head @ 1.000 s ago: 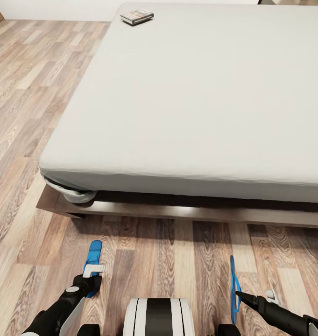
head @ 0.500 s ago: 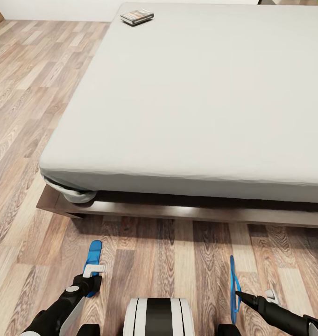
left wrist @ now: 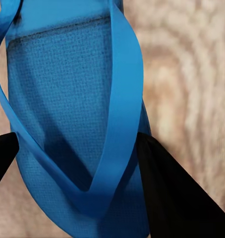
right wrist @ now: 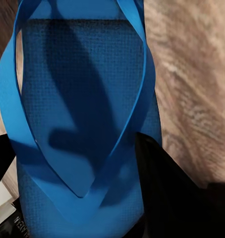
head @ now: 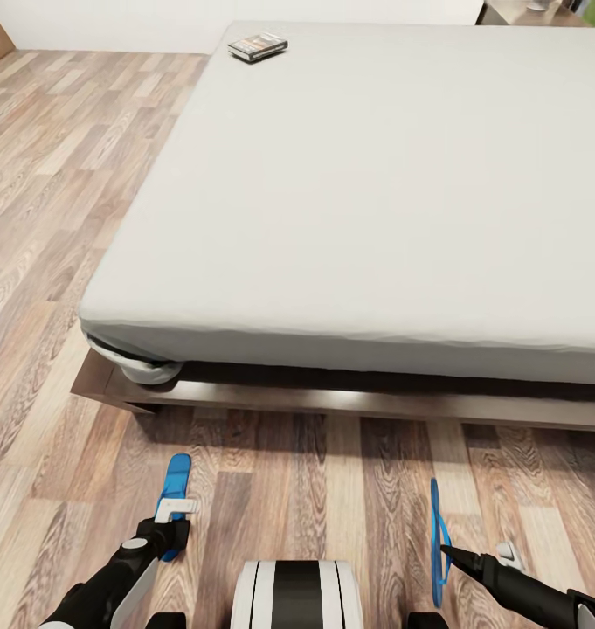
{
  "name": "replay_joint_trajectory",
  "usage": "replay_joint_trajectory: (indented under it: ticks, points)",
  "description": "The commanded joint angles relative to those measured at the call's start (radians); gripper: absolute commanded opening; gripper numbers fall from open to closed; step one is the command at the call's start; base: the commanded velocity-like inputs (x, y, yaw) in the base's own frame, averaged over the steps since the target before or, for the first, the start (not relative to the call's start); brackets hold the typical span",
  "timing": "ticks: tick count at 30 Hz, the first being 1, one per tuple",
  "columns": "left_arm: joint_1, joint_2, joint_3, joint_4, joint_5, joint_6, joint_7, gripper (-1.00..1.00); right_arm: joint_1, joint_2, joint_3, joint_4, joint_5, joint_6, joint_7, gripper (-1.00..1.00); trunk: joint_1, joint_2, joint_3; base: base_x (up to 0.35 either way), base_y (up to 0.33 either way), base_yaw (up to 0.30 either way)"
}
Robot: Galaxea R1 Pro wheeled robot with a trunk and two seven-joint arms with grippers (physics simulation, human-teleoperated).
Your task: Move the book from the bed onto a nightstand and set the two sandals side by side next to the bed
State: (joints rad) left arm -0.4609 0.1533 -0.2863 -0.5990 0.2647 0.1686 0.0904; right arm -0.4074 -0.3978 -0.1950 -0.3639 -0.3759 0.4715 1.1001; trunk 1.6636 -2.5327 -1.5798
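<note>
Both flip-flops are in hand. Left claw (head: 173,529) is clamped on the left sandal (head: 176,483), right claw (head: 444,552) on the right sandal (head: 437,538), which hangs edge-on; both are low over the plank floor (head: 332,507), near the bed (head: 376,192) foot. Book (head: 257,45) sits at the mattress's far corner.

To do it well: level both soles, bring them closer together w/ toes the same way, lower till flat, then let go.

Hard to tell: whether the soles touch the floor yet. One nightstand is partly in view at the top right, beyond the bed; right forearm is cut off at the frame edge.
</note>
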Motion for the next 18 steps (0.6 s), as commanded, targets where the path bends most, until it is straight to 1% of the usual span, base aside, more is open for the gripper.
replay_joint_trajectory:
  ticks: [1, 18]
  points:
    - [0.0, 0.002, -0.008, -0.002, 0.008, 0.005, 0.008, -1.0, 0.0, 0.0, -0.001, 0.0, -0.003, 0.009, 0.0, -1.0, -0.001, 0.0, 0.003, 0.0, 0.0, 0.0]
    - [-0.001, 0.002, -0.008, -0.002, 0.008, 0.005, 0.008, -1.0, -0.001, 0.0, -0.001, 0.0, -0.003, 0.009, 0.0, -1.0, -0.001, 0.0, 0.003, 0.0, 0.0, 0.0]
